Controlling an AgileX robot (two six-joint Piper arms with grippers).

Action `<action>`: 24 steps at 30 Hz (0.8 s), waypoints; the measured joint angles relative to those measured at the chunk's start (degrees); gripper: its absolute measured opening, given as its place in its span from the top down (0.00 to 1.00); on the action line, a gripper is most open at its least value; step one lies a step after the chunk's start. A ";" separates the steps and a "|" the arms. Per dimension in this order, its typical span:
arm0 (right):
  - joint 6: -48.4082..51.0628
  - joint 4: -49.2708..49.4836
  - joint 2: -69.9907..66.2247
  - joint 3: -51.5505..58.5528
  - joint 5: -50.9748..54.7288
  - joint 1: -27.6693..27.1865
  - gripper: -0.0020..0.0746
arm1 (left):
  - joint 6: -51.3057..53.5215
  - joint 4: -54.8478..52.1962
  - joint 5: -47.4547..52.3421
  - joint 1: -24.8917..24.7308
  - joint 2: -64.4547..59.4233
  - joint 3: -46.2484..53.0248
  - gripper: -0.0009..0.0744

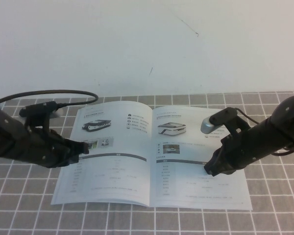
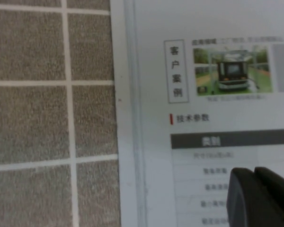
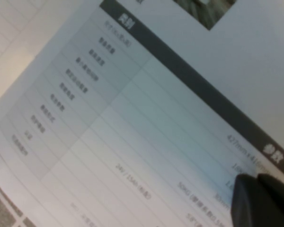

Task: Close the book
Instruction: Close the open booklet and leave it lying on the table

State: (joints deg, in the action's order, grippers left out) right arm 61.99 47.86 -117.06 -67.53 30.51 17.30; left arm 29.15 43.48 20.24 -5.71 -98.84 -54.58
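An open booklet (image 1: 152, 156) lies flat on the grid mat, both printed pages facing up. My left gripper (image 1: 83, 147) is shut, its tips over the left page near that page's outer edge; the left wrist view shows its two fingers (image 2: 262, 196) pressed together above the page's table (image 2: 208, 142). My right gripper (image 1: 208, 169) is shut too and rests over the right page's table area. In the right wrist view its fingers (image 3: 262, 201) sit closed over the printed rows of that page (image 3: 132, 118). Nothing is held by either one.
The grey grid mat (image 1: 29, 196) covers the table, with a white wall behind. A black cable (image 1: 63, 92) loops behind my left arm. A silver camera housing (image 1: 208, 125) sticks up from my right wrist over the right page.
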 joint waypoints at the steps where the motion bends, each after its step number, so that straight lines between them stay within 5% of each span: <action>1: 0.00 0.00 -0.11 0.00 0.00 0.00 0.98 | -0.13 0.02 0.15 0.00 -1.59 -0.92 0.99; 7: 0.00 0.00 -0.33 -0.42 1.01 0.00 0.98 | -4.37 -5.00 2.42 0.00 -8.20 -6.94 0.99; 16: 0.00 0.00 -0.41 -0.46 1.35 0.00 0.98 | -31.59 -39.49 10.22 0.00 -8.74 -12.19 0.99; 24: 0.00 0.00 -0.41 -0.46 1.47 0.00 0.98 | -34.40 -44.93 11.11 0.00 -10.99 -12.34 0.99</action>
State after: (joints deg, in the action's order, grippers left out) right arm 61.99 47.86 -117.46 -67.99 31.98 17.30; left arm -5.26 -1.44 31.35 -5.71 -109.83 -66.92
